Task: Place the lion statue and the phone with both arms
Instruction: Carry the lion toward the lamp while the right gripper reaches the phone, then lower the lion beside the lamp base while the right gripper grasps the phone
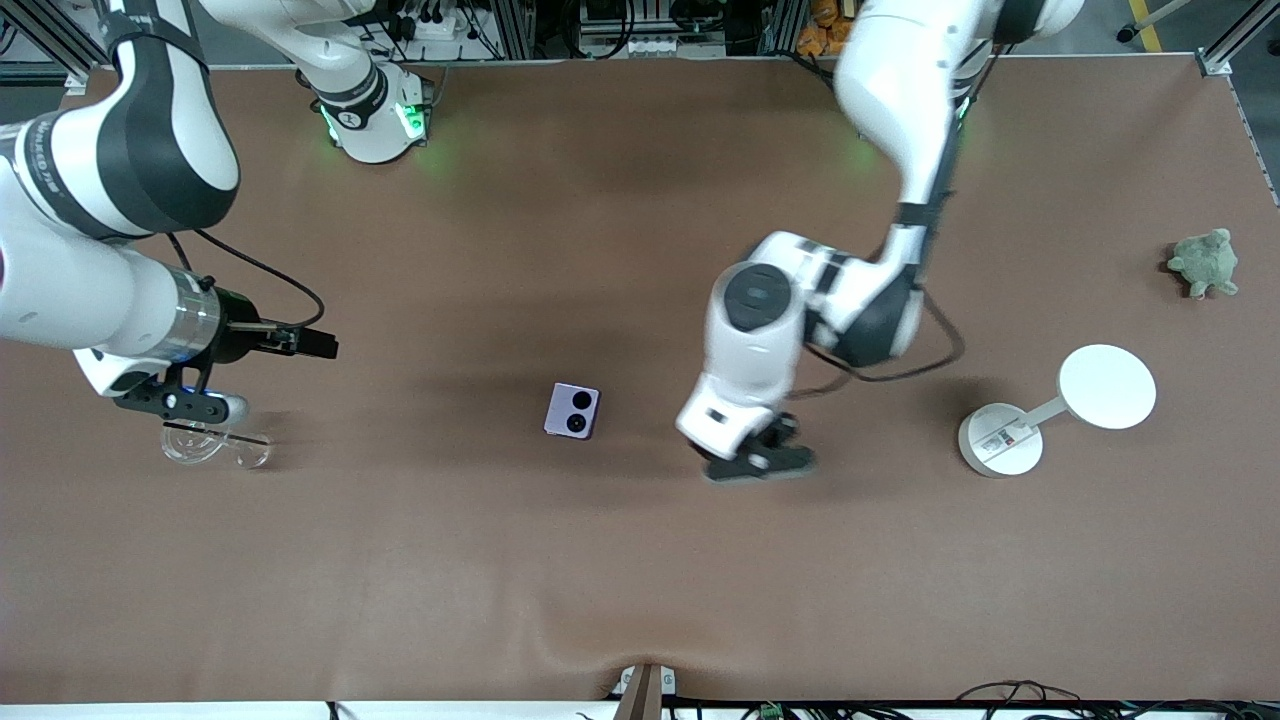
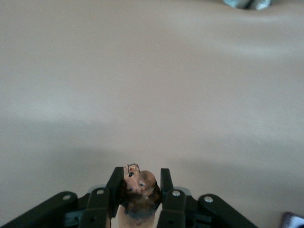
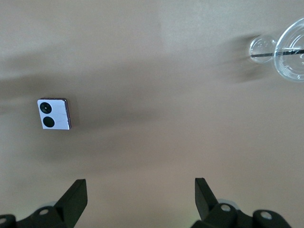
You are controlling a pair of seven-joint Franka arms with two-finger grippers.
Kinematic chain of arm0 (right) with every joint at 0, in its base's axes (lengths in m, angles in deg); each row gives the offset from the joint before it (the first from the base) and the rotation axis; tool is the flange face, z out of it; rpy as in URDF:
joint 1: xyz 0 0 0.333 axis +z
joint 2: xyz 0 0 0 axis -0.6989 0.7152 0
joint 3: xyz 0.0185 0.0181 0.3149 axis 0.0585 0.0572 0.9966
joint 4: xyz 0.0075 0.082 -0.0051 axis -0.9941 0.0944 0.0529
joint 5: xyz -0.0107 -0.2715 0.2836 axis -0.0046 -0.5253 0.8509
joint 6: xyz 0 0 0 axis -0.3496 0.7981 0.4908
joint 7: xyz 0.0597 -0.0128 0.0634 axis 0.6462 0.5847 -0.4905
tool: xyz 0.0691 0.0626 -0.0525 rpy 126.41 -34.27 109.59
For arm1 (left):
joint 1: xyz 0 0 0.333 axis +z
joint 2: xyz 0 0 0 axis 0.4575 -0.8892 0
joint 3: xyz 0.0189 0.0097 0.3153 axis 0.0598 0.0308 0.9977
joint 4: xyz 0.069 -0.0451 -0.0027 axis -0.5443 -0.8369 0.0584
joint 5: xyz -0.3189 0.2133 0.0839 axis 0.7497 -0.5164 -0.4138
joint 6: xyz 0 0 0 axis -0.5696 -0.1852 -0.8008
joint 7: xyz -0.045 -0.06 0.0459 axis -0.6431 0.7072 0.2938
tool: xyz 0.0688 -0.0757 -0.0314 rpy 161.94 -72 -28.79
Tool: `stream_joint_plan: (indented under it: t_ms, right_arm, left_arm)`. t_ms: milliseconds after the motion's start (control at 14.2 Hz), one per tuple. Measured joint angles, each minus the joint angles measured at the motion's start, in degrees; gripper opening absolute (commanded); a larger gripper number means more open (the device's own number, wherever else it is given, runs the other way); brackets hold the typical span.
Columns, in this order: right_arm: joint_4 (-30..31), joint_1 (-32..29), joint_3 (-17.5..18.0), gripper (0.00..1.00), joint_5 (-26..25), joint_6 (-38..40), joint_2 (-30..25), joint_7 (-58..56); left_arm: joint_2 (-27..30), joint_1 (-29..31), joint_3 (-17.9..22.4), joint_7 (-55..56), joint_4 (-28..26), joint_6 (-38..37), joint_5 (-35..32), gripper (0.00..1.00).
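Observation:
The lion statue [image 2: 139, 187], small and orange-brown with a darker mane, is pinched between the fingers of my left gripper [image 2: 139, 179]. In the front view the left gripper [image 1: 757, 458] is well above the table, toward the left arm's end from the phone [image 1: 572, 410], and its hand hides the lion. The phone is pale lavender with two black circles and lies flat on the table; it also shows in the right wrist view [image 3: 53, 114]. My right gripper [image 1: 188, 405] is open and empty [image 3: 140, 190], over the table at the right arm's end, well apart from the phone.
Clear plastic cup and lid pieces [image 1: 215, 445] lie just under the right gripper and show in the right wrist view [image 3: 289, 50]. A white stand with a round disc [image 1: 1105, 385] and a green plush [image 1: 1205, 262] sit toward the left arm's end.

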Motion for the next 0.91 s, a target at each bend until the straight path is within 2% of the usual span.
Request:
stream_joint_plan:
  t_ms: [281, 492, 704, 915]
  right_arm:
    - [0.1, 2.2, 0.1, 1.00, 0.0, -0.6, 3.4, 0.1]
    - [0.4, 6.4, 0.3, 1.00, 0.0, -8.4, 10.1, 0.2]
    - [0.4, 10.5, 0.3, 1.00, 0.0, -15.5, 16.9, 0.3]
    - [-0.2, 13.0, 0.6, 1.00, 0.0, -23.5, 21.1, 0.3]
  left_arm:
    - [0.3, 5.5, -0.1, -10.4, -1.6, -1.0, 0.0, 0.00]
    - [0.3, 10.0, -1.1, -16.7, -2.5, -1.0, 1.8, 0.00]
    - [0.3, 18.0, -6.4, -25.7, -3.0, -1.0, 4.6, 0.00]
    - [0.3, 26.4, -11.7, -33.8, -4.8, -1.1, 4.8, 0.00]
